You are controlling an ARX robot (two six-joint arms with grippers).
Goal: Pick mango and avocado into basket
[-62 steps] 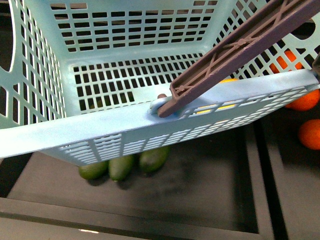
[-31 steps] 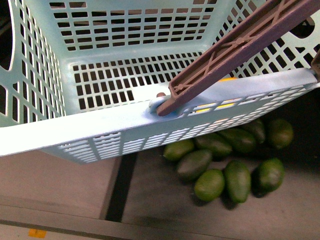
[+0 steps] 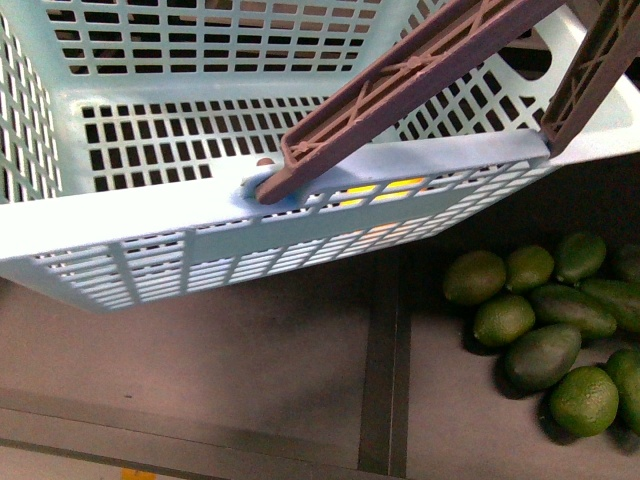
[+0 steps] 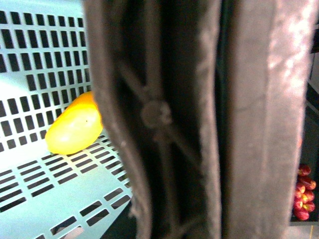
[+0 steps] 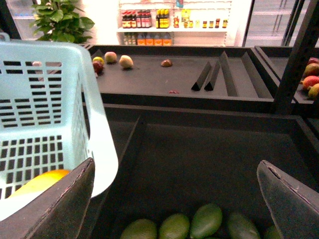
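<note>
Avocados (image 3: 540,355) heap toward the bin's (image 3: 450,435) right edge, under my wide-open, empty right gripper (image 5: 177,196). The brown handle (image 4: 169,119) fills the left wrist view, so I cannot tell my left gripper's state. The basket (image 3: 150,230) holds seemingly 1 mango (image 4: 75,127).

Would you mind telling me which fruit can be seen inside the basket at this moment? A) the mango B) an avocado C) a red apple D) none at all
A: the left wrist view shows the yellow mango lying on the slotted floor of the basket, while the avocados lie in the bin outside it.
</note>
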